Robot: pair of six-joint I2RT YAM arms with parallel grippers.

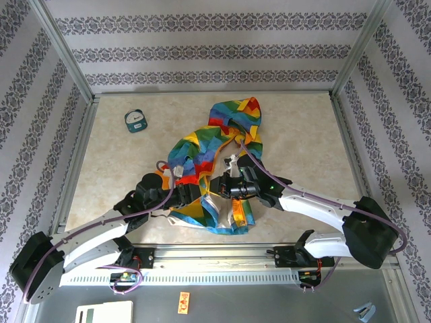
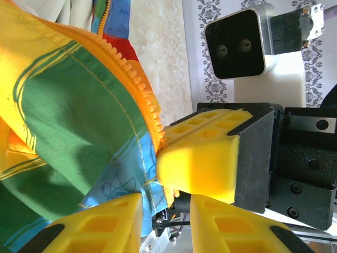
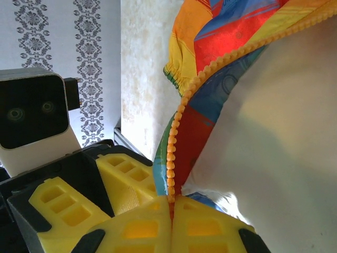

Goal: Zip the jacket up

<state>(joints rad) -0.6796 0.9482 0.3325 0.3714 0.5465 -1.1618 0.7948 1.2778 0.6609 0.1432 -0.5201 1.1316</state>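
The rainbow patchwork jacket lies crumpled mid-table, its lower end lifted between both arms. My right gripper is shut on the bottom end of one orange zipper edge. The teeth run straight into its closed fingertips, with whitish lining beside them. My left gripper meets it from the left. In the left wrist view its tips stand slightly apart, with the jacket's blue hem and a small dark piece wedged between them. The other zipper edge runs down to the right gripper's finger, which touches it.
A small round teal gadget sits at the back left of the table. Metal frame posts and patterned walls close in the table on three sides. The arms' base rail runs along the near edge.
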